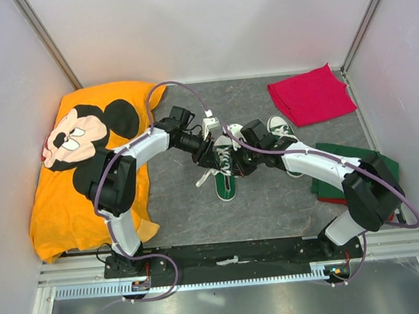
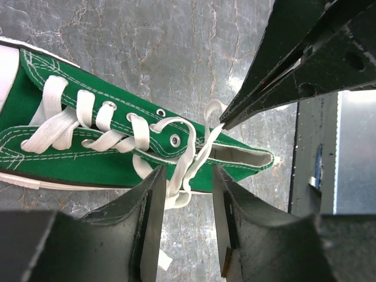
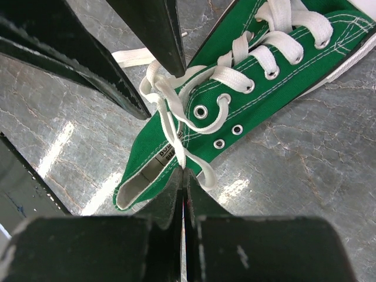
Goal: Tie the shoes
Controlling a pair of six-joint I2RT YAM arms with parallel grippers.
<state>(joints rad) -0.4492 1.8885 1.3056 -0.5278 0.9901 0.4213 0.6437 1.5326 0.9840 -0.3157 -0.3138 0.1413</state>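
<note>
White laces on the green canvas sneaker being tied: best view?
Left wrist: white laces fully in frame, toe-side rows to loose crossing, on the green canvas sneaker. Right wrist crops the toe-side rows; right end effector pinches a strand. Top external: tiny, though mostly visible.

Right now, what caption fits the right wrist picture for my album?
Right gripper pinches a lace of the green shoe; left gripper open around it.

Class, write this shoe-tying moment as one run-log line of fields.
left gripper: open, straddling lace | right gripper: shut on lace | shoe: on table, bow not tied
</note>
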